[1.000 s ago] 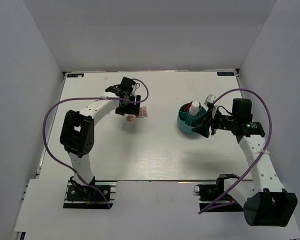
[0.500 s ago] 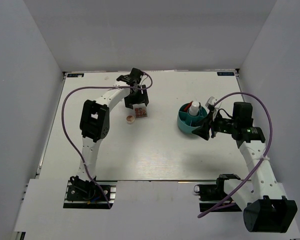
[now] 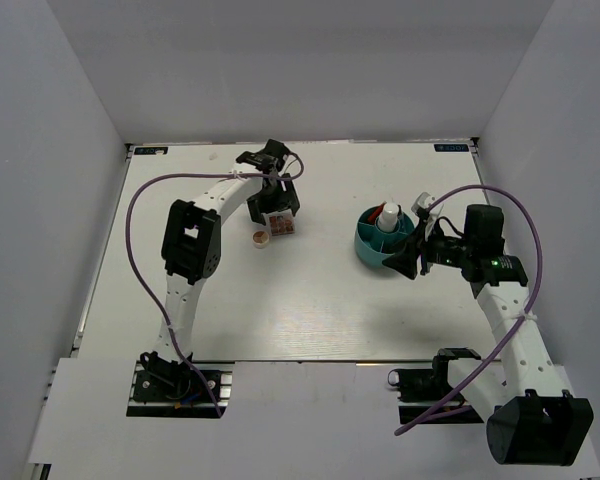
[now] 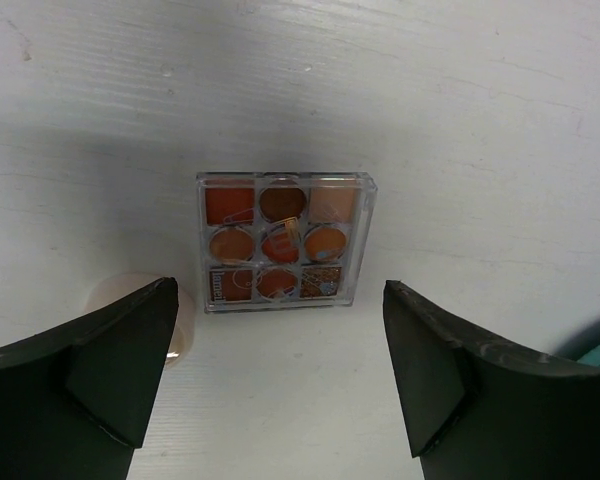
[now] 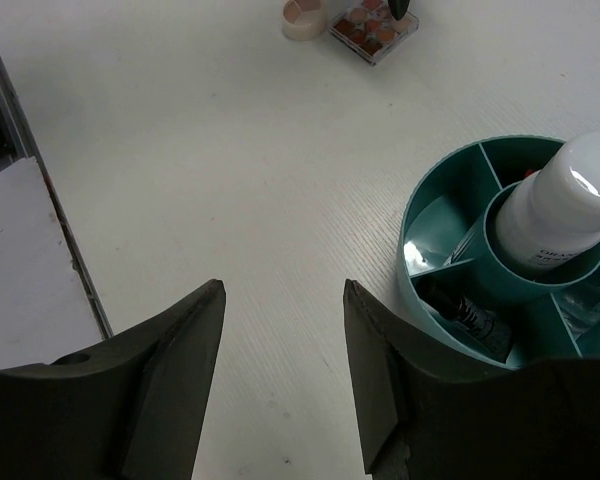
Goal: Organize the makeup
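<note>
A square clear palette point(image 3: 280, 224) with orange-brown pans lies flat on the white table, and a round beige compact point(image 3: 261, 238) sits just near-left of it. My left gripper point(image 3: 277, 208) hovers over the palette's far side, open and empty. In the left wrist view the palette point(image 4: 283, 240) lies ahead between the fingers, and the compact point(image 4: 115, 293) peeks out beside the left one. My right gripper point(image 3: 401, 262) is open and empty beside the teal tub point(image 3: 364, 246). The tub holds a white bottle point(image 5: 565, 210) and a black tube point(image 5: 477, 322).
The right wrist view shows the tub's rim point(image 5: 412, 262) to the right of my fingers, and the palette point(image 5: 373, 27) and compact point(image 5: 303, 15) far off. White walls close the table on three sides. Purple cables loop above both arms.
My left arm swung from over the compact to the far side of the palette and came a little closer to it. My right gripper stayed where it was by the tub.
</note>
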Robot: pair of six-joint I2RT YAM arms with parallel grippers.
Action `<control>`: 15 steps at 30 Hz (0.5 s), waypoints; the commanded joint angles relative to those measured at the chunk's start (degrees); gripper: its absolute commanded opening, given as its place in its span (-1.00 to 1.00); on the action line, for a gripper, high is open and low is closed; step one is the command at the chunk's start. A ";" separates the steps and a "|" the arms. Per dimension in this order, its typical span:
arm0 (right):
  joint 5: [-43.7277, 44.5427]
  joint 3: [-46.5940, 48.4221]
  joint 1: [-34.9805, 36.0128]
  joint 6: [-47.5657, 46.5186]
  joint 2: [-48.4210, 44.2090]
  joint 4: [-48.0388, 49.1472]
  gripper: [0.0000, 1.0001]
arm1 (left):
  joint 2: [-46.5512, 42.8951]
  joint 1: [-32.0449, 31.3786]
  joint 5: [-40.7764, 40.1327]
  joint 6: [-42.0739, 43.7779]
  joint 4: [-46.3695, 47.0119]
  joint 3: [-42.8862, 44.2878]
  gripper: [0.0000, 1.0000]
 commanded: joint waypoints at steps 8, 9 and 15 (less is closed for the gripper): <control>-0.47 -1.57 -0.26 2.25 -1.77 3.44 0.14 | 0.74 -1.59 0.32 -0.44 0.51 3.34 0.92; -0.47 -1.74 -0.27 2.51 -1.95 3.44 0.14 | 1.01 -1.60 -0.29 -0.35 0.51 3.51 0.94; -0.29 -2.10 -0.18 3.04 -2.13 4.05 0.14 | 2.85 -2.65 -2.66 -0.44 -0.81 4.65 0.96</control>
